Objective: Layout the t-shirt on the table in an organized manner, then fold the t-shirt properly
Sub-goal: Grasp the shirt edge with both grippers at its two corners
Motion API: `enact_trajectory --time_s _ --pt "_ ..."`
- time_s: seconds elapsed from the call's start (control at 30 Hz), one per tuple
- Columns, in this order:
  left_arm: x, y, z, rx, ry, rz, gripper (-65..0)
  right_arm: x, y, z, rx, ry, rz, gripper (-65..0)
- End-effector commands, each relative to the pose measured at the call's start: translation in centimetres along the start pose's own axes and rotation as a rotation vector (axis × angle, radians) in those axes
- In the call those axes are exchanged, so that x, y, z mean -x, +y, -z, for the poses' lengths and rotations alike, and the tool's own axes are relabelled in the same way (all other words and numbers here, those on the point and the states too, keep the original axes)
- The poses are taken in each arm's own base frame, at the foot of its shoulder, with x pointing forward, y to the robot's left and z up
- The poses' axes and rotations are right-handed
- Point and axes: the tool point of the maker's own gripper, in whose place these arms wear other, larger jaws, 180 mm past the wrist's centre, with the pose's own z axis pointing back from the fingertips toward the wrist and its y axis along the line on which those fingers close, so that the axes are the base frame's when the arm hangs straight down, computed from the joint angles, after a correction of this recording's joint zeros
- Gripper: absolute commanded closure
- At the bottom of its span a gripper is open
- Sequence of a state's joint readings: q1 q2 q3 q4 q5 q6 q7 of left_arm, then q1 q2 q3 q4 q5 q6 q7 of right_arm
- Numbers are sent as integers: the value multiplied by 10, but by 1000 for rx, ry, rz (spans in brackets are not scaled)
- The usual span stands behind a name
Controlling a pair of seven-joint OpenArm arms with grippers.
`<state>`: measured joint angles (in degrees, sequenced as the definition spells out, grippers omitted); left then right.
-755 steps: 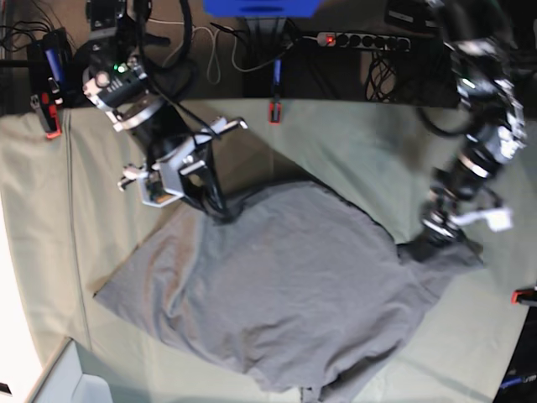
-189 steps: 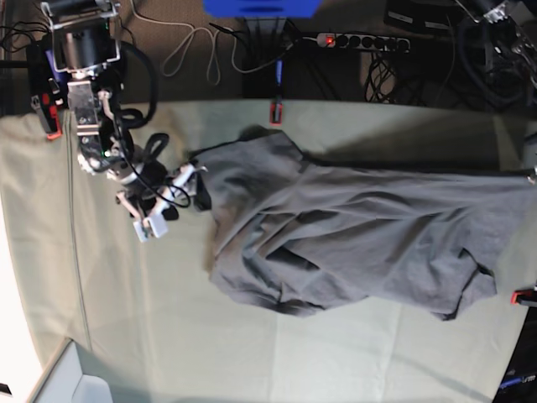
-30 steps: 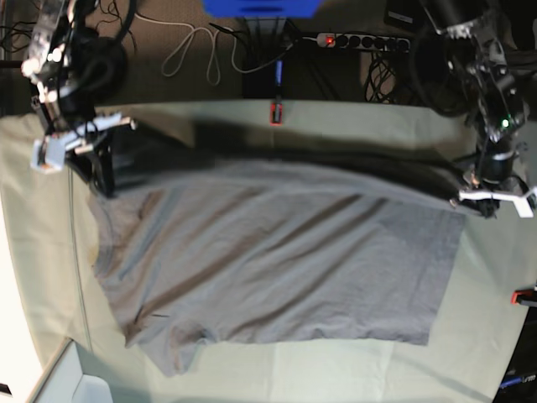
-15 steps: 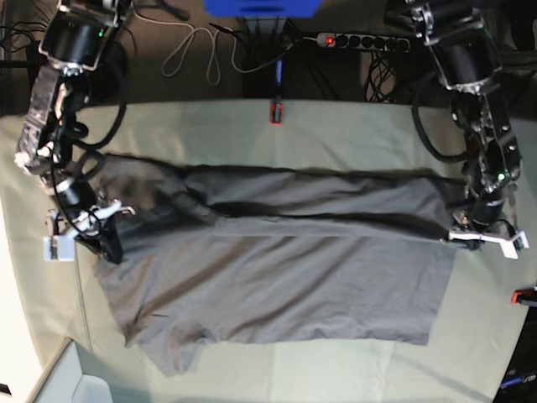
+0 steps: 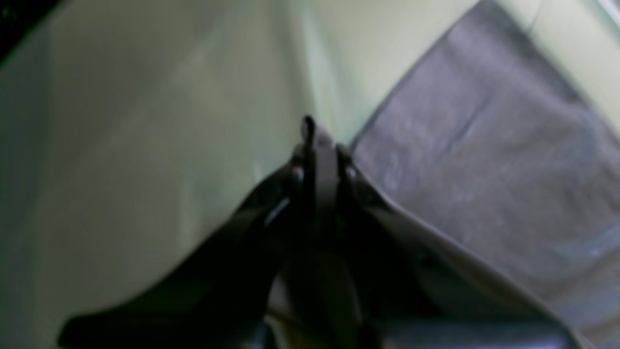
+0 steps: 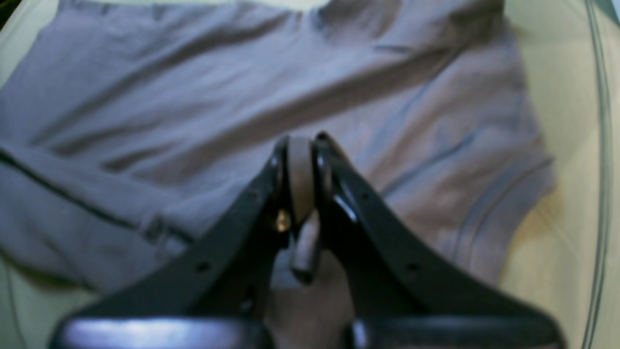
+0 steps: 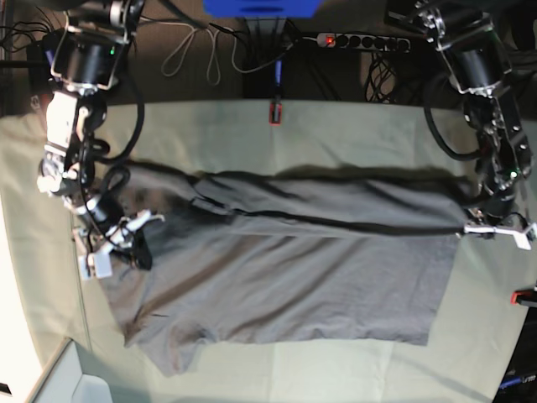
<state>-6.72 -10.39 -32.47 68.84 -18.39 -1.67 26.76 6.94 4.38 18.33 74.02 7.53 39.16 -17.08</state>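
The dark grey t-shirt lies spread wide across the table, its far half doubled over toward the near side along a dark fold line. My right gripper is at the shirt's left end, shut on a pinch of the grey fabric. In the right wrist view the shirt lies wrinkled beneath the shut gripper. At the shirt's right end my left gripper is shut on the folded layer's corner. The left wrist view shows this gripper closed, with the shirt beside it on the green cloth.
A red clamp sits at the table's far edge and another at the right edge. Behind the table lie a power strip and loose cables. A pale box corner shows at the near left.
Both grippers have carried the shirt's far edge toward the near side. The fold line is about where it was just before, and the doubled layer still covers about as much of the shirt.
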Motion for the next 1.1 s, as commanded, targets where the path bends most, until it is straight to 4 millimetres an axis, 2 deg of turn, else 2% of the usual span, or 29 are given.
enact_trajectory --time_s 0.0,0.17,0.23,0.3,0.43,0.53,0.63,0.7,0.77,0.93,1.03,1.07 --pt "-30 -7 2 18 -78 1 -3 -22 -2 4 -13 -62 -8 0" --pt "-26 -6 5 15 -63 -5 -6 -18 -16 13 -5 -25 3 0" --pt "-30 -11 6 22 -63 -8 -35 -13 -22 16 5 6 -16 -38" --pt "-25 -11 6 23 -34 -8 -129 -8 -24 18 13 34 -40 -116" --pt "-22 -9 5 23 -16 -15 -382 -4 -27 16 25 43 -52 -282" --pt "-26 -9 2 24 -28 -13 -485 -10 -32 9 45 23 -56 -365" --pt "-18 -3 -8 18 -28 7 -503 -12 -39 -7 93 -13 -39 -400" --pt "-12 2 -19 14 -31 29 -504 -12 -44 -22 134 -33 -31 -399" --pt "3 1 -29 19 -19 31 -504 -10 -47 -37 164 -44 -37 -399" --pt "35 13 -39 -2 39 35 -504 16 -35 -65 181 -3 -46 -399" --pt "60 22 -34 -24 104 19 -504 34 -29 -72 177 31 -29 -399" --pt "63 22 -31 -27 110 12 -504 37 -28 -73 177 37 -27 -399"
